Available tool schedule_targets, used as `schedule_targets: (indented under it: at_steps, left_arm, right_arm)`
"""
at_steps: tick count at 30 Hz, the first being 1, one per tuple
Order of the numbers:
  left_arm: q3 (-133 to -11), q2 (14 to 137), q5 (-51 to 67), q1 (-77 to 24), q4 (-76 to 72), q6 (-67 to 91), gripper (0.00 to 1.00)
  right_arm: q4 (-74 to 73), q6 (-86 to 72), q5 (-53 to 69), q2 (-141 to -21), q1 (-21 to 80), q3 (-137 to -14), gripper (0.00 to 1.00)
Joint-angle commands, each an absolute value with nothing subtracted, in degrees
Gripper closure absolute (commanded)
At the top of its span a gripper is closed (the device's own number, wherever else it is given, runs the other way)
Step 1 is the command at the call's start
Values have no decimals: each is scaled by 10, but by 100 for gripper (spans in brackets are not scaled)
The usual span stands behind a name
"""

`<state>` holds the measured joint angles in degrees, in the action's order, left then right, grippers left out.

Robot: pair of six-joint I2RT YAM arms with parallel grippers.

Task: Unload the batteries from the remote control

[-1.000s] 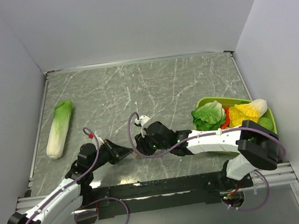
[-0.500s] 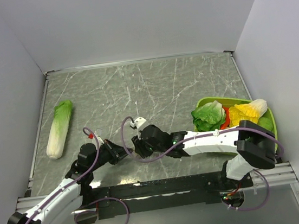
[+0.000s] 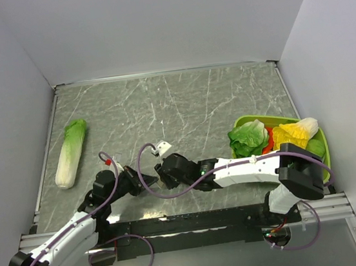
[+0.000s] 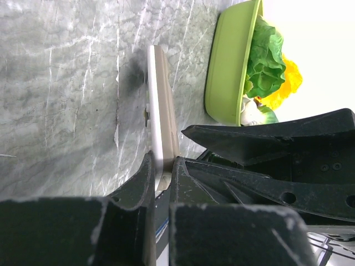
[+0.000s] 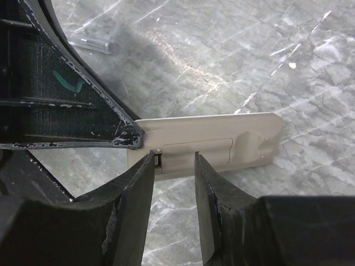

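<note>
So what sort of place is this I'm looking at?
Probably a robot test bench, not a kitchen: plain grey walls box in a marble-patterned tabletop, the left arm and right arm are bolted at its near edge, with a napa cabbage and a green bowl of vegetables.

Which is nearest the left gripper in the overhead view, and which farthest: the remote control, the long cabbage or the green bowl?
1. The remote control: clamped in the jaws of the left gripper, near the front edge.
2. The cabbage: off to the left, farther back.
3. The green bowl: at the far right side, clearly the farthest.
</note>
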<state>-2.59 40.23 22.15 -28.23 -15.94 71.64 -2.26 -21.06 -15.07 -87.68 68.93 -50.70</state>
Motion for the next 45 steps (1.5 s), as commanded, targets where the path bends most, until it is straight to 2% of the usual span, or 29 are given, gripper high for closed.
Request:
schedule_targets:
  at_steps: [1, 27, 45]
  left_arm:
    - [-23, 396, 229, -285, -164, 723, 99]
    - [-28, 412, 233, -286, -166, 717, 99]
    - [-32, 432, 236, -286, -170, 715, 99]
  right_arm:
    - [-61, -204, -199, -890, 693, -518, 59]
    - [-115, -163, -330, -935, 751, -591, 58]
    - [-143, -154, -370, -943, 761, -614, 58]
